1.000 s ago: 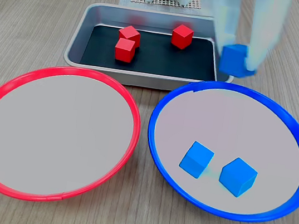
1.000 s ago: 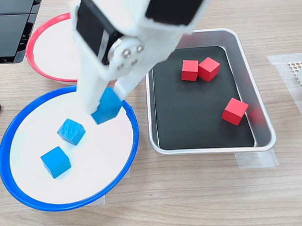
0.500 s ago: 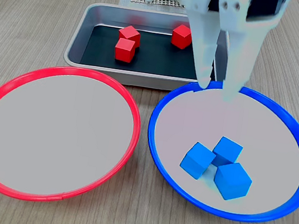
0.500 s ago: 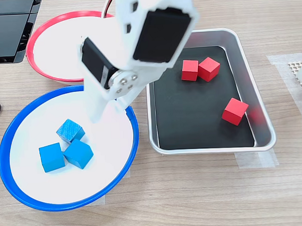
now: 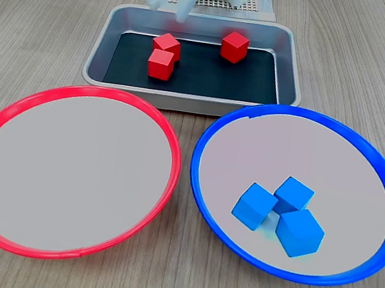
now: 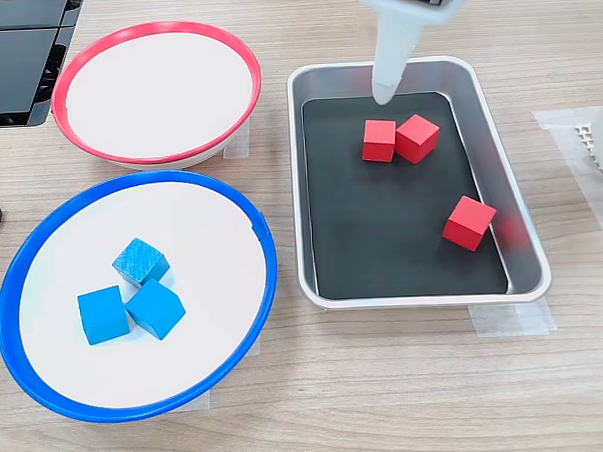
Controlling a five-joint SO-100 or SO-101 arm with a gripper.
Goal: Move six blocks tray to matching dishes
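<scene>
Gripper [image 5: 168,6] open and empty over the tray [image 6: 522,226], the paired red blocks [image 6: 379,141] just below its fingertips.

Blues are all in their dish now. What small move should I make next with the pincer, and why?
Probably lower the pincer onto the nearer of the two touching red blocks in the tray. It hangs just above that pair, empty it seems, and the red-rimmed dish holds nothing, while three blue blocks sit in the blue-rimmed dish.
</scene>
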